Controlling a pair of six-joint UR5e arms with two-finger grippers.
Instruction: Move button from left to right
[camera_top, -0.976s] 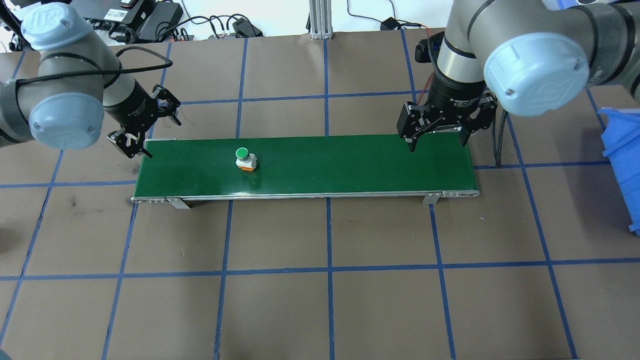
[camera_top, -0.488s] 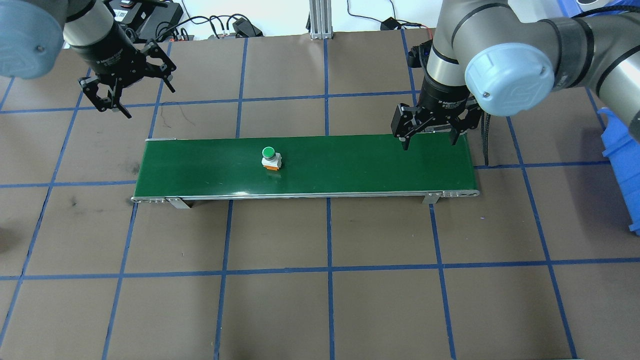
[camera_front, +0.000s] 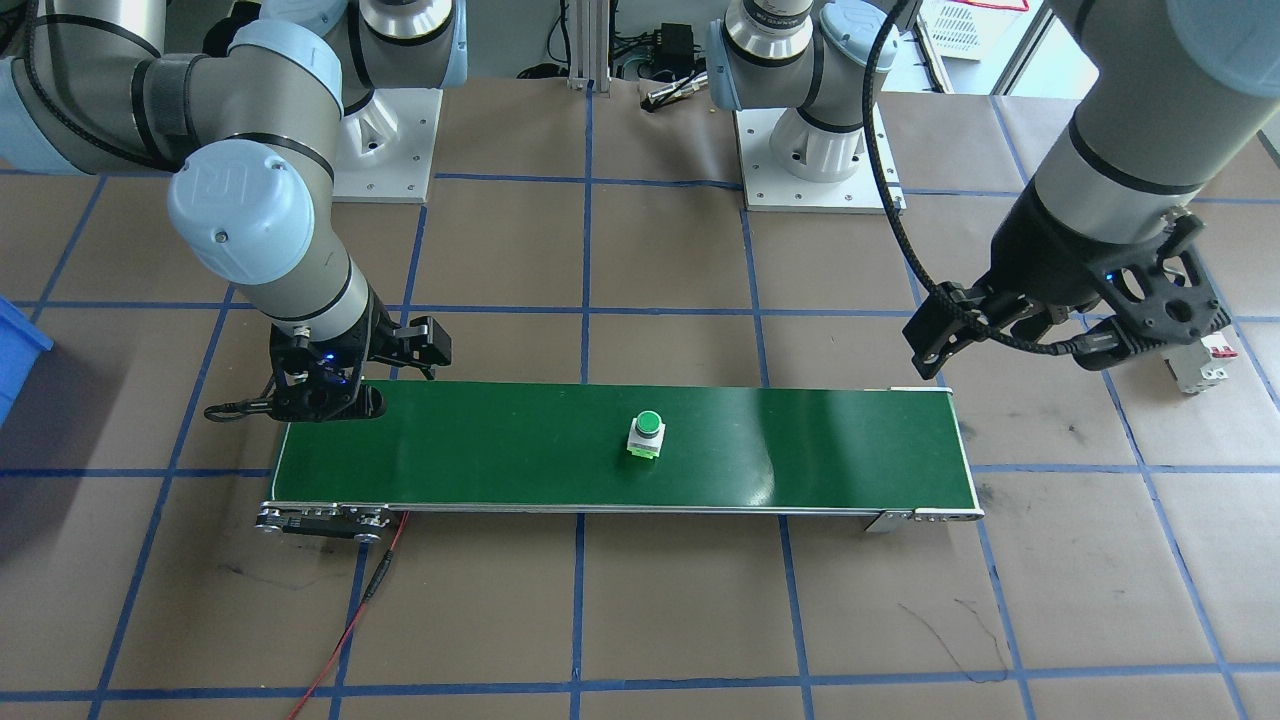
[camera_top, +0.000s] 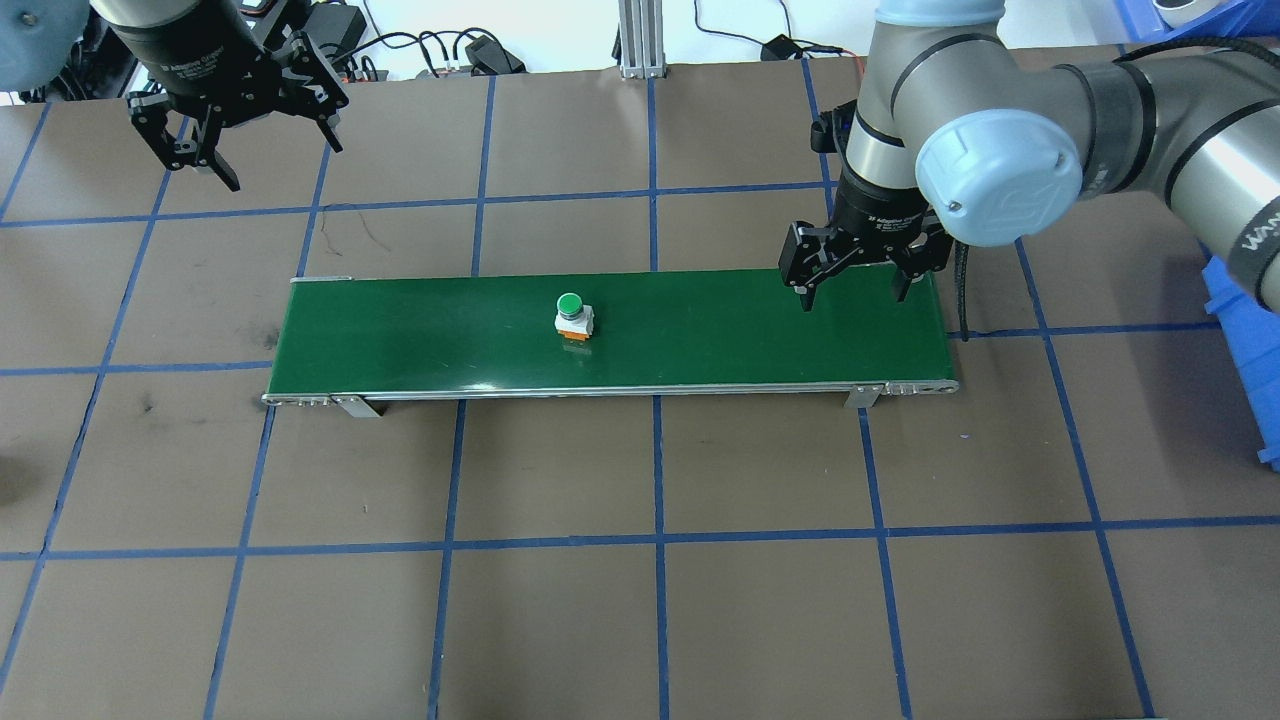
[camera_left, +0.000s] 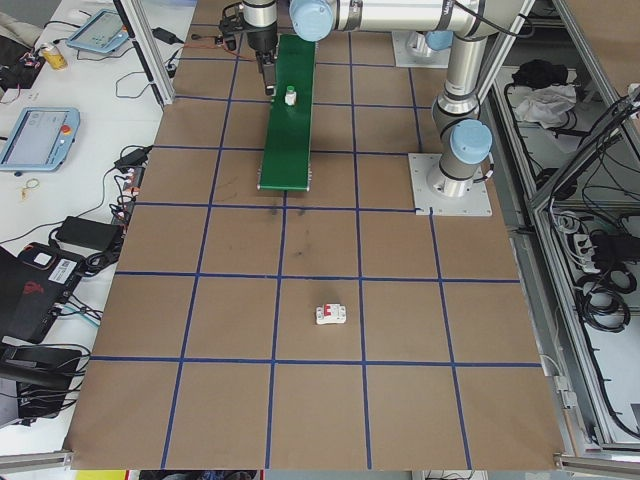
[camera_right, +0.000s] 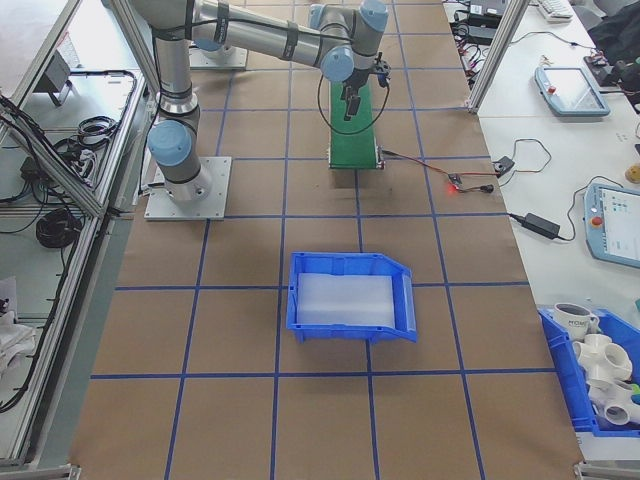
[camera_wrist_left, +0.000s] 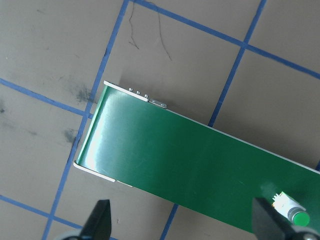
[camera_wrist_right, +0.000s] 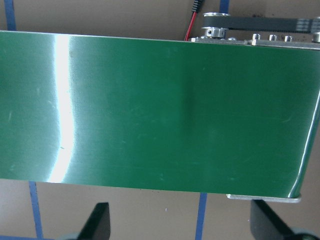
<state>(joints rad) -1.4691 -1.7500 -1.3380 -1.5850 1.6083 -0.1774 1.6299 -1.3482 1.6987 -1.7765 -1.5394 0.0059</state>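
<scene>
The button (camera_top: 573, 317) stands alone mid-belt (camera_top: 700, 340) — open on all sides, both pincers well apart.

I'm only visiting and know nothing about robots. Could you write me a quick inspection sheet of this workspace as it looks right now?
Surface: brown table with a blue tape grid; a green conveyor belt lies across it.
Job's things: the button stands upright near the belt's middle, touched by neither gripper.
Clutter: a circuit breaker lies on the table away from the belt; a blue bin sits at the robot's right end.
Grippers: left gripper open, empty, raised off past the belt's left end; right gripper open, empty, over the belt's right end.
Cables: a red wire trails from the belt's right end.
Surroundings: tablets, power supplies and cables on side benches.
</scene>
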